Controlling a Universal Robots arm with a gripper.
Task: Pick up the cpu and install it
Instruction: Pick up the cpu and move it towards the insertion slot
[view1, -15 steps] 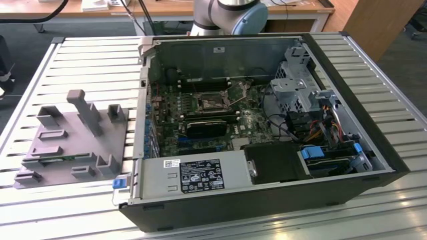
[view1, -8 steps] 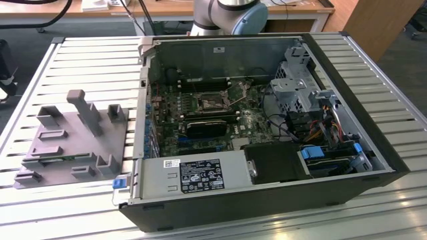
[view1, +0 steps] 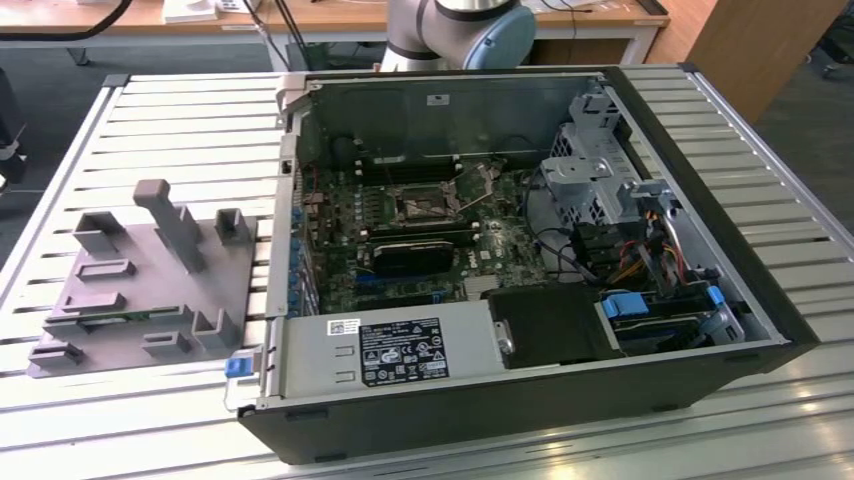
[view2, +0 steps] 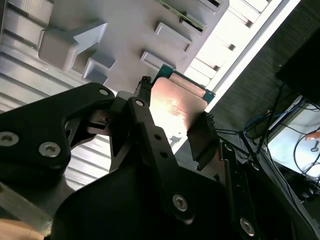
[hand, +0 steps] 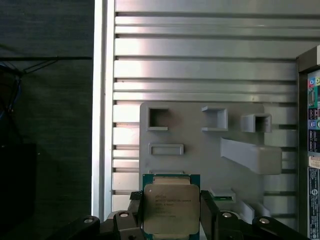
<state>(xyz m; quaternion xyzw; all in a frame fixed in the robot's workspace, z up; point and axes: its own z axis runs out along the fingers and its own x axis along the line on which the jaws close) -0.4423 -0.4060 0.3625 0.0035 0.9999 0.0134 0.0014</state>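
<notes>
The cpu is a flat square chip with a silvery metal top and a green rim, and it sits between my gripper's two black fingers. In the second wrist view the cpu catches a warm glare, with the gripper shut on two opposite edges of it. It hangs well above the grey plastic fixture. In the exterior view the motherboard socket lies inside the open computer case.
The grey fixture, with its upright blocks and pockets, rests on the slatted metal table at the exterior view's left. The arm's base stands behind the case. Cables, drive cages and a power supply crowd the case.
</notes>
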